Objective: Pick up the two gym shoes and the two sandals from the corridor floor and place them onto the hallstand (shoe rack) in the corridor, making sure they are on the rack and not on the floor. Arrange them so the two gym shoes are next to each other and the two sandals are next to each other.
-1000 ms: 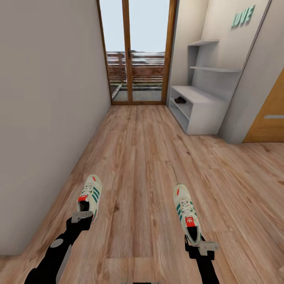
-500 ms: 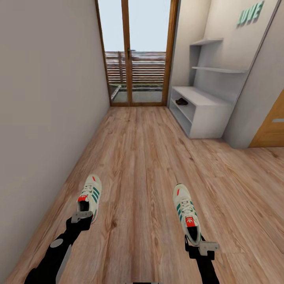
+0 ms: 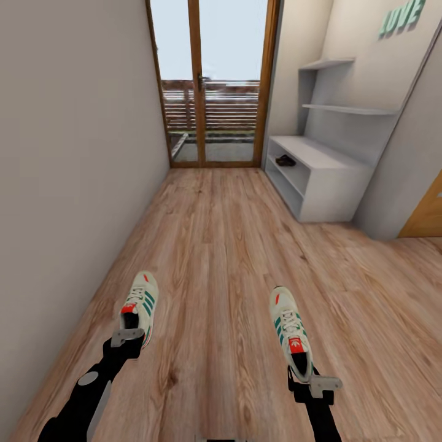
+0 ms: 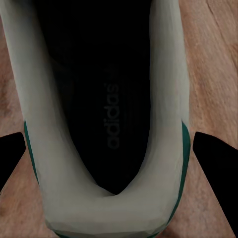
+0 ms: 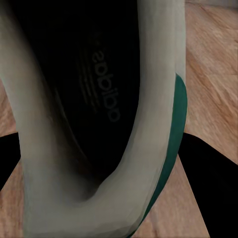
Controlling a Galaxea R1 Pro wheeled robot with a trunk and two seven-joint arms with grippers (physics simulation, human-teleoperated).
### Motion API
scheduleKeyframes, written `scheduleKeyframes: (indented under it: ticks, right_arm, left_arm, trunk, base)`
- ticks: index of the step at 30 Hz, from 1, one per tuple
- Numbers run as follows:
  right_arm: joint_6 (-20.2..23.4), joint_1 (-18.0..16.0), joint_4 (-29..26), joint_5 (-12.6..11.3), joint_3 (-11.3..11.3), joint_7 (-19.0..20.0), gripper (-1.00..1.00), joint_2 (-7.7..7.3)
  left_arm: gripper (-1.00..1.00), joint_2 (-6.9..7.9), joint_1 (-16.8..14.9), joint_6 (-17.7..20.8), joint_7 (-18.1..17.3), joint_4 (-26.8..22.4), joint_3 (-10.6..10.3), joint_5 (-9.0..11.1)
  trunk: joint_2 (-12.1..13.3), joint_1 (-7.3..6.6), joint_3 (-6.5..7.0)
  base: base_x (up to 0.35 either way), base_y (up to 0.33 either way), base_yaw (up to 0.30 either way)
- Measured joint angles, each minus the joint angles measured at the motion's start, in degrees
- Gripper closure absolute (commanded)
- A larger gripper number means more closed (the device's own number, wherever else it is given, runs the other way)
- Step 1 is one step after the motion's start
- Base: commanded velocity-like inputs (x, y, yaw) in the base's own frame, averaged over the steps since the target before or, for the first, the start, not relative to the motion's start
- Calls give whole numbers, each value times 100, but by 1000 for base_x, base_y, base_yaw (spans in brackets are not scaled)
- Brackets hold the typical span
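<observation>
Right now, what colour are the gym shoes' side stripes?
Green on white gym shoes, clearest in the head view.

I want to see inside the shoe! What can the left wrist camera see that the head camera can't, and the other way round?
Left wrist view: the dark inside of the left gym shoe, with faint "adidas" lettering.
Head view: the right gym shoe, the hallstand holding dark sandals, and the glass door.
Both: that left shoe and the wood floor.

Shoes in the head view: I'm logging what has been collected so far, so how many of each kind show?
Gym shoes: 2, left one and right one, each at an arm's end.
Sandals: 2 dark ones on the hallstand.
Total: 4.
</observation>
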Motion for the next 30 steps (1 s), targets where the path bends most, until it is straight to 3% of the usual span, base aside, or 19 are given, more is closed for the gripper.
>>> scheduleKeyframes:
  ticks: [30]
  right_arm:
    - [0,0,5,0,0,0,100,0]
  left_arm:
    - [100,8,0,-8,-6,180,12,0]
  trunk:
    - [0,0,0]
  base:
    - [337,119,0]
